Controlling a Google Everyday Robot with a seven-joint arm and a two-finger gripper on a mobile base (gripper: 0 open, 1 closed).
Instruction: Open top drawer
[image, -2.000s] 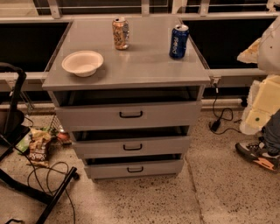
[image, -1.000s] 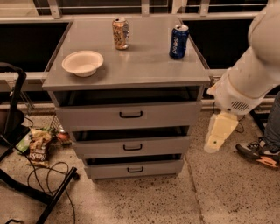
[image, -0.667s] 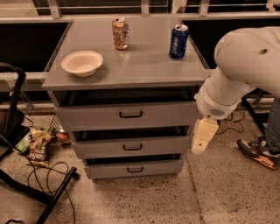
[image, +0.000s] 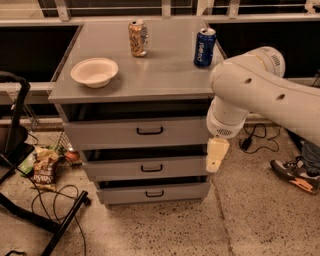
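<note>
The top drawer (image: 115, 134) is the widest grey panel of three in the cabinet, with a black bar handle (image: 150, 131) at its middle. A dark gap shows above its front panel. My gripper (image: 216, 156) hangs point-down from the big white arm (image: 250, 85) that reaches in from the right. It is at the cabinet's right front corner, level with the middle drawer (image: 120, 168), right of and below the top handle. It holds nothing that I can see.
On the cabinet top (image: 165, 75) stand a white bowl (image: 94, 71), an orange can (image: 137, 38) and a blue can (image: 204, 47). The bottom drawer (image: 125, 193) sits lowest. A black stand (image: 20, 150), cables and a snack bag (image: 44, 172) lie at the left, a shoe (image: 295, 176) at the right.
The arm has swung in from the right edge to the cabinet's right front corner, and the gripper has moved left with it. The drawers have not moved.
</note>
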